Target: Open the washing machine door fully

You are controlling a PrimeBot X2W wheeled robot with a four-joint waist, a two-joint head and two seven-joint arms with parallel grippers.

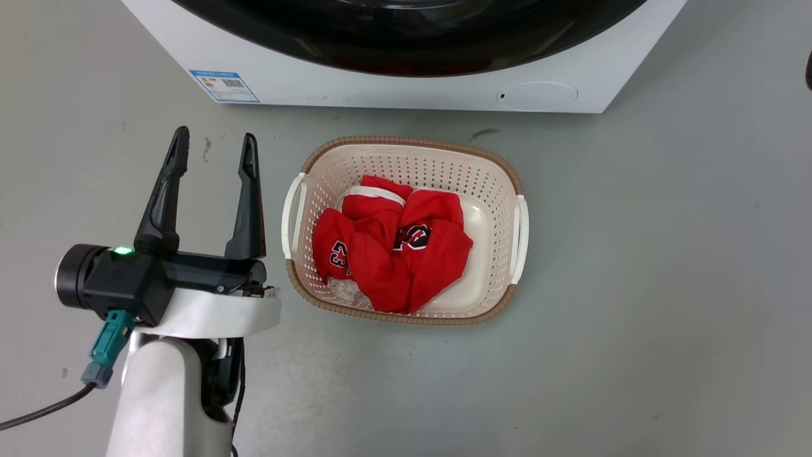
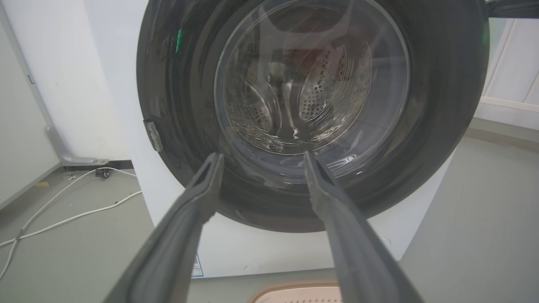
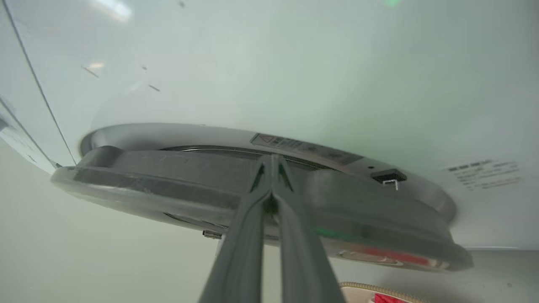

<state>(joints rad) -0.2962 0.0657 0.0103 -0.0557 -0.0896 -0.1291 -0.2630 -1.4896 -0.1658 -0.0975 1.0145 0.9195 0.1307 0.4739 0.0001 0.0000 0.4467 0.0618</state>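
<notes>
The washing machine door (image 2: 442, 105) is a glossy black disc with a clear glass bowl centre, seen face-on in the left wrist view. My left gripper (image 2: 261, 158) is open, pointing at its lower part and apart from it. In the head view that left gripper (image 1: 214, 143) hangs open over the floor, left of the basket, with the door's bottom arc (image 1: 406, 38) at the top. The right wrist view looks along the door's rim (image 3: 168, 181), which stands slightly off the white machine front (image 3: 294, 75). My right gripper (image 3: 272, 158) is shut, its tips at that gap.
A cream laundry basket (image 1: 406, 141) holding red clothes (image 1: 393, 251) sits on the grey floor right before the machine. A small round white flap (image 1: 538, 95) is on the machine's lower front. White cables (image 2: 63, 219) lie on the floor left of the machine.
</notes>
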